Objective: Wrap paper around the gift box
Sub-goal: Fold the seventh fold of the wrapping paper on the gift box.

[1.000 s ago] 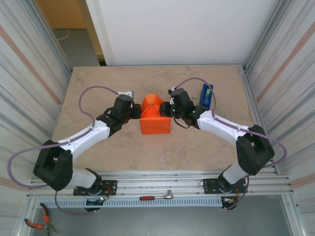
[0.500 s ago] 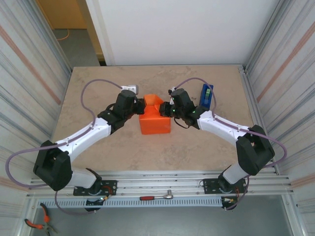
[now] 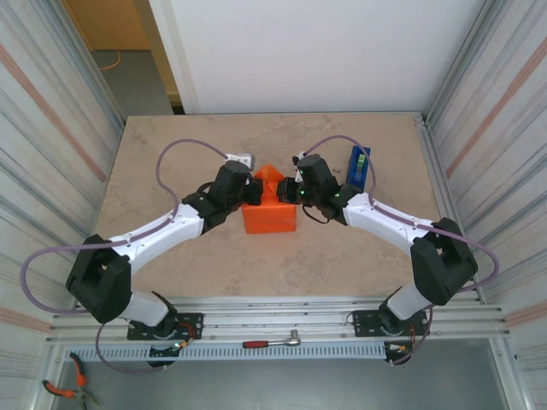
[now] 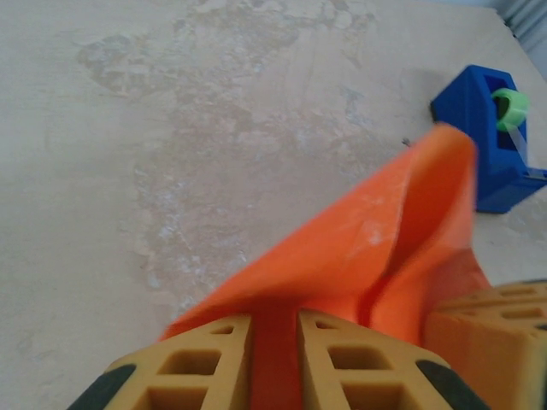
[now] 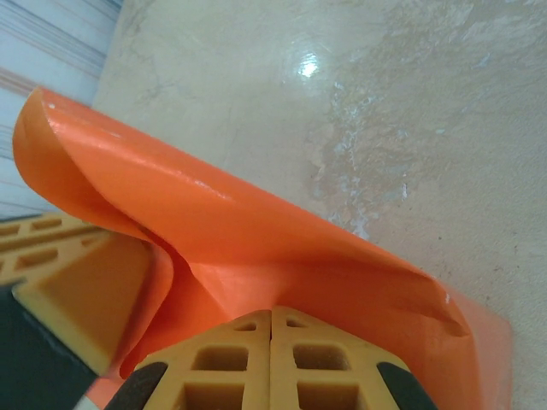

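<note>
One raised fold of paper (image 3: 270, 177), left tool (image 4: 273, 329) pinching left, right tool (image 5: 272, 318) right.

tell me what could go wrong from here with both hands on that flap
1. The left hand and right hand both pinch the same thin paper flap above the box; pulling in opposite directions could tear it.
2. The hands sit very close together, so they might bump.
3. The flap stands up puffy and uncreased; if released it may spring open, and the tape dispenser sits off to the right.
</note>
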`<state>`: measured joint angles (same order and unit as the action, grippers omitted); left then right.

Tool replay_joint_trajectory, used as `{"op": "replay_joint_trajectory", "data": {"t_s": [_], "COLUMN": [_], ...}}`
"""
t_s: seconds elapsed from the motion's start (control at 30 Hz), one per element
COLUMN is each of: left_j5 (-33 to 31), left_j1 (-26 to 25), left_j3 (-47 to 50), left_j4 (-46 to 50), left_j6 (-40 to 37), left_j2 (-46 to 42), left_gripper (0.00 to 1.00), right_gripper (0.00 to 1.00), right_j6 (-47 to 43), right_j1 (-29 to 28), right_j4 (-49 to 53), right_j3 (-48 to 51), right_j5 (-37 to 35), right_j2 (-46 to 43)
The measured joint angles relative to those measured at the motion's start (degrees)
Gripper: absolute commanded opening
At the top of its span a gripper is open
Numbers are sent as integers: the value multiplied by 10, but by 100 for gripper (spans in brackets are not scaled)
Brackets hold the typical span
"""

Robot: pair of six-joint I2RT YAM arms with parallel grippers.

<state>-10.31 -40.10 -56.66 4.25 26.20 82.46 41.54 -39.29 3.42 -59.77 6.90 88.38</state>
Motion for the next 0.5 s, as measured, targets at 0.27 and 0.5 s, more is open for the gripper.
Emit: {"op": "replay_joint_trajectory", "data": {"t_s": [0.27, 0.5], "left_j5": [-19, -43], "left_j1": [-32, -43], "left_j3": [5, 5], "left_j4": [0, -2], "left_j6": [17, 44], "left_j2": [9, 10], "left_gripper": [19, 29], "right_gripper": [0, 0], "right_j6": [0, 0], "right_j1": [0, 0], "right_j4": [1, 1], "right_j3": [0, 4], "right_j5": [2, 5], "right_j2": [-2, -7]}}
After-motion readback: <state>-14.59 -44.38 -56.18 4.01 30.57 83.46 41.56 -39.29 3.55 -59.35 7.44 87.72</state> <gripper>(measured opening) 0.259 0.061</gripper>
